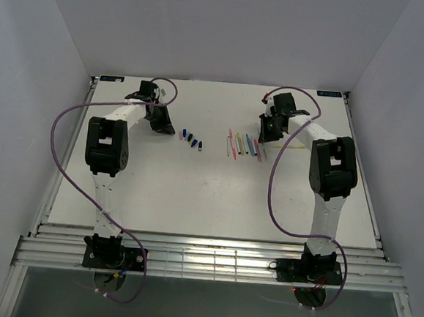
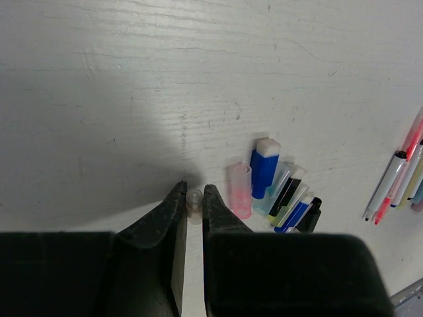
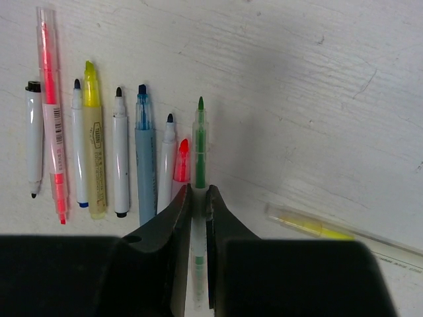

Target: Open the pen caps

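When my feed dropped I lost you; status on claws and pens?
Left claw opening around clear cap. Right claw shut on green pen. Nothing blocking either.

Robotics lab cell: white walls (image 1: pixel 222 27), white table (image 1: pixel 209 195), aluminium rails (image 1: pixel 211 265), left arm (image 1: pixel 108 147), right arm (image 1: pixel 332 168) bolted.

From above, the pen caps (image 1: pixel 191 138) are small but can be told apart. The left gripper (image 2: pixel 195 189) hides most of a clear cap (image 2: pixel 193 199) — the right gripper (image 3: pixel 198 191), the middle of a green pen (image 3: pixel 200 145).

White walls (image 1: pixel 208 26) enclose a scratched white tabletop (image 1: pixel 194 194).
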### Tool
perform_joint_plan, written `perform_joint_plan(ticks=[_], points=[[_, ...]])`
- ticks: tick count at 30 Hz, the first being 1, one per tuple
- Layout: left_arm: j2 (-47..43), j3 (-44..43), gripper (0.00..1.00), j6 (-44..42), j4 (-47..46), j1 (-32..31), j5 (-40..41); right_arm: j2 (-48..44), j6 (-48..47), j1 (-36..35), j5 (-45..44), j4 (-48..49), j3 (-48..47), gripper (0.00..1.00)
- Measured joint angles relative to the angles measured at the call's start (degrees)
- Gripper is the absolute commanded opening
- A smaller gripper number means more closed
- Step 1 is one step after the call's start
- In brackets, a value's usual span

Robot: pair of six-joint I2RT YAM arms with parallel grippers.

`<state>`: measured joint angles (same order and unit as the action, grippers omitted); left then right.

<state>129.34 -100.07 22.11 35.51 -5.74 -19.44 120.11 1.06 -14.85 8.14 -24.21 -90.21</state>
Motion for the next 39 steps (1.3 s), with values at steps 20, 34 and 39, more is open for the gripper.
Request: perform_joint_plan(ticks=[20,34,39], points=[[-0.9,3.8,0.38,1.6,-5.5,-0.1,-3.6,0.4,2.2,0.2,5.6,2.8,1.3,0.32],[-12.7,16.6,0.45,3.8,-8.0,-0.8,-0.7,-4.0,6.1,0.2,5.0,4.7,4.5,0.38],[-18.8,18.2,0.47,3.9,-8.9,-0.9,-1.5,-10.0,10.4,1.1,2.1,5.0,6.5,0.45]])
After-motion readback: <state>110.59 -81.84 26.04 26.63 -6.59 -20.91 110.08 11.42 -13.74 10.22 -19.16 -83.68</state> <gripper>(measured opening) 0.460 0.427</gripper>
